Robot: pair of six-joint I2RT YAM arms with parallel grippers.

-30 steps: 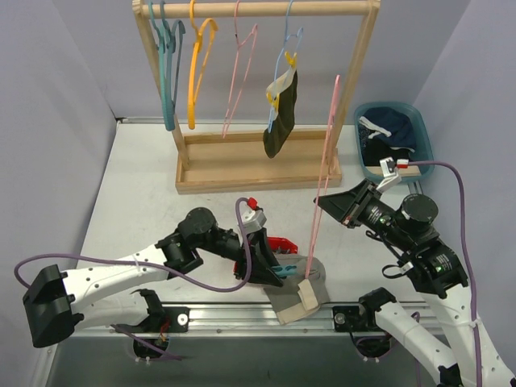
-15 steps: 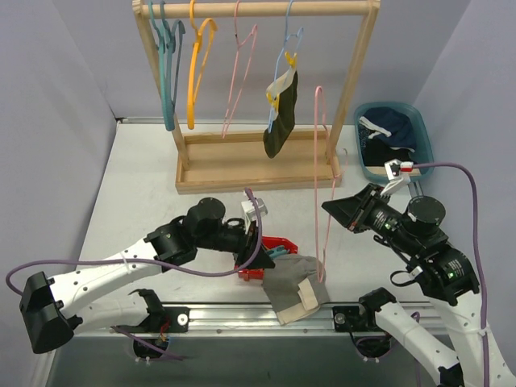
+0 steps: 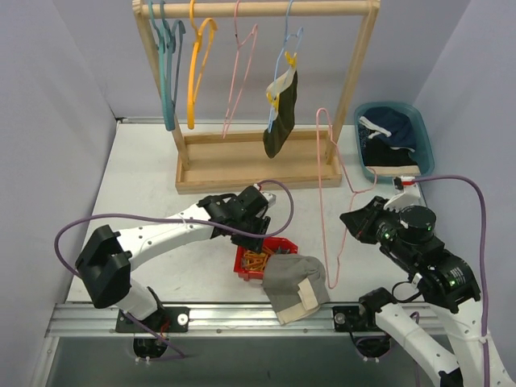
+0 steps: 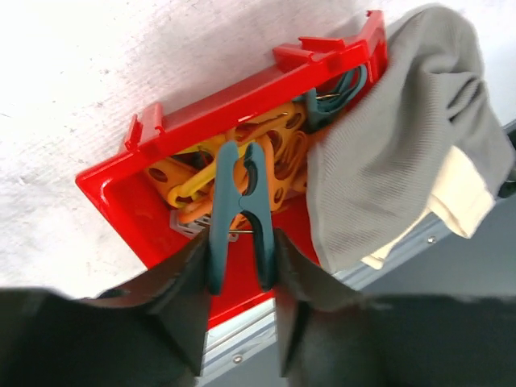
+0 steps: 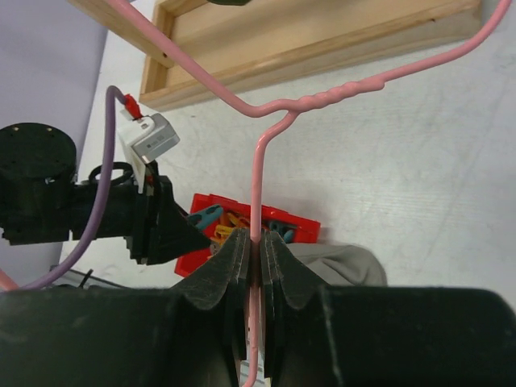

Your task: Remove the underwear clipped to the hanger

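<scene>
Left fingers (image 4: 181, 282) apparently pinching teal clip (image 4: 239, 205) over red tray (image 4: 121, 189); grey-beige underwear (image 4: 395, 145) just right. Right fingers (image 5: 226, 266) clenched on pink hanger (image 5: 260, 177).

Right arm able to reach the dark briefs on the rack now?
Probably not yet: the right fingers are shut on the pink hanger; the dark briefs hang clipped at the rack.

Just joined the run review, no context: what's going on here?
The right hand is shut on a bare pink hanger, holding it above the table. The left hand hangs over the red tray of clips with a teal clip between its fingers. Grey-beige underwear lies at the table's near edge against the tray. Navy underwear is in the blue bin. Dark underwear is still clipped to a blue hanger on the rack.
</scene>
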